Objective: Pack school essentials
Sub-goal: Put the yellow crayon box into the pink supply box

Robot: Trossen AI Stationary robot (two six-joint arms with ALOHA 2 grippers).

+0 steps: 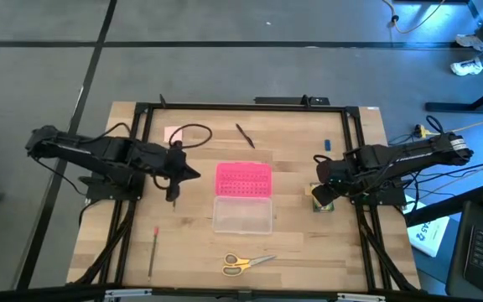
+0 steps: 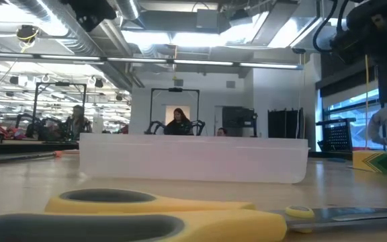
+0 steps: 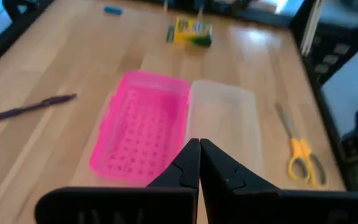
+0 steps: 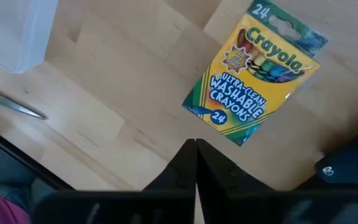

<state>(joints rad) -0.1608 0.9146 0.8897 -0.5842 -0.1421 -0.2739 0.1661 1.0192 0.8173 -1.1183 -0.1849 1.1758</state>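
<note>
**Both grippers closed and empty over the wooden table**

The open clear plastic case with its pink lid (image 1: 243, 197) lies mid-table. The left gripper (image 3: 199, 163) hovers beside the lid, fingers pressed together, holding nothing. The right gripper (image 4: 196, 163) — fingers likewise closed, empty — hangs just beside the yellow-green Crayola crayon box (image 4: 254, 72). Only the low view shows the yellow-handled scissors (image 2: 160, 215) close up — they lie at the table's front edge.

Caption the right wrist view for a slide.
Shut right end effector hovers above the crayon box on the table.
</note>
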